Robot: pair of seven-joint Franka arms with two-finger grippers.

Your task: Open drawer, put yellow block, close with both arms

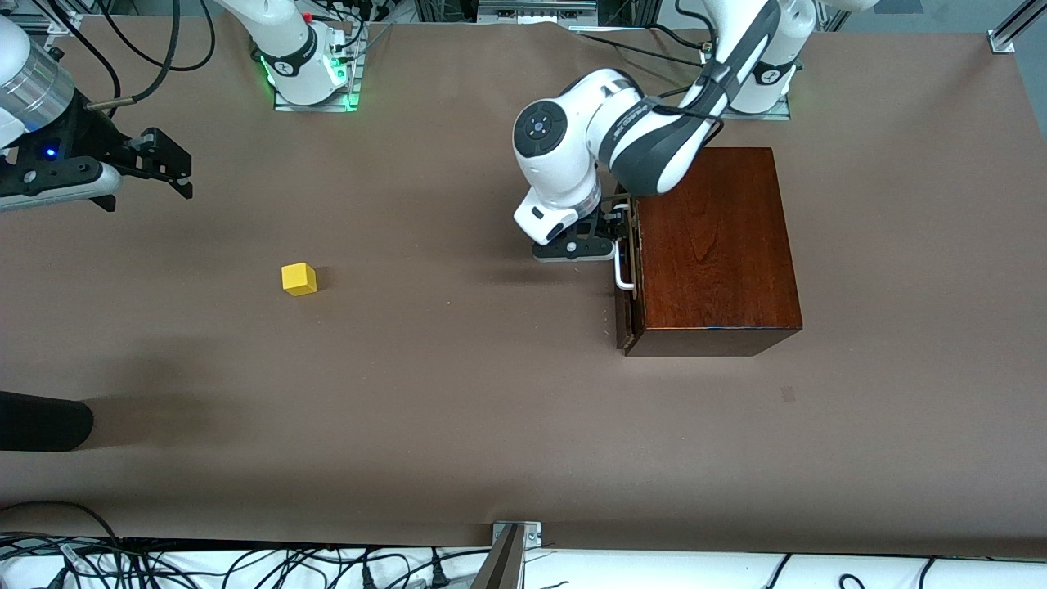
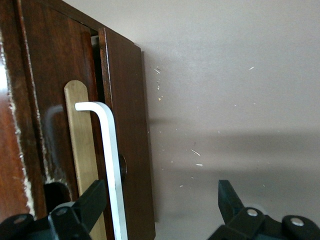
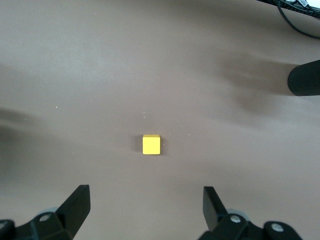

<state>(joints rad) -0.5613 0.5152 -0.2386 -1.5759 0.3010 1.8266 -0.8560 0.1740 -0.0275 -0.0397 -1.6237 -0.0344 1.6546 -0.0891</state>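
The yellow block (image 1: 298, 278) lies on the brown table toward the right arm's end; it also shows in the right wrist view (image 3: 151, 144). The dark wooden box (image 1: 712, 245) stands toward the left arm's end, its drawer front (image 1: 628, 315) about flush with it. My left gripper (image 1: 617, 225) is open at the white handle (image 1: 625, 276). In the left wrist view the handle (image 2: 109, 150) lies between the fingers, close to one finger (image 2: 92, 200), in front of the drawer front (image 2: 50, 110). My right gripper (image 1: 176, 168) is open and empty, up over the table; in its own view (image 3: 145, 197) the block is ahead.
A black rounded object (image 1: 41, 421) juts in at the right arm's end, nearer the camera than the block; it also shows in the right wrist view (image 3: 305, 77). A metal bracket (image 1: 515, 536) sits at the table's near edge. Cables run along both long edges.
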